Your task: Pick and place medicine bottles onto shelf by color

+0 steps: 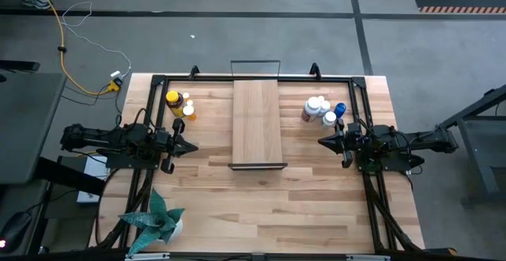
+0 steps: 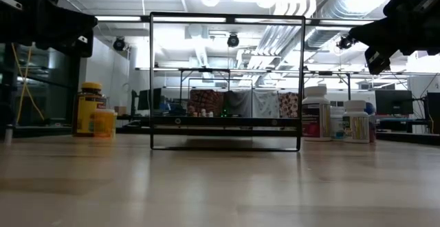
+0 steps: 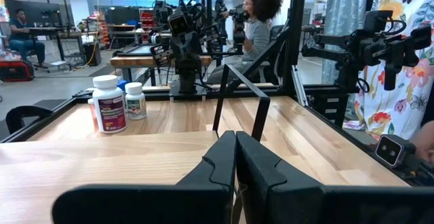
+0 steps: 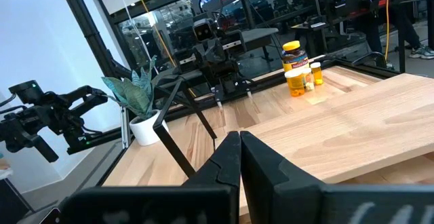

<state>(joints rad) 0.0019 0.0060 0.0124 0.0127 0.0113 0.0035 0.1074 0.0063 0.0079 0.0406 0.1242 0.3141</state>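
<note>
The shelf (image 1: 257,122), a long light-wood board with black end frames, lies across the table's middle. At the far left stands an amber bottle with a yellow cap (image 1: 173,101), with small orange ones (image 1: 188,109) beside it. A cluster of white bottles (image 1: 318,108) and a blue-capped one (image 1: 340,109) stands at the far right; in the left wrist view two white bottles (image 3: 108,104) show. My left gripper (image 1: 194,146) hovers shut, left of the shelf. Right of the shelf hovers my right gripper (image 1: 320,141), also shut. Both point level at the shelf and hold nothing.
A small potted plant (image 1: 158,221) stands at the near left corner. A black frame (image 1: 360,95) runs around the table. Bare wood lies between the shelf and the near edge. A seated person (image 3: 258,20) shows in the room beyond.
</note>
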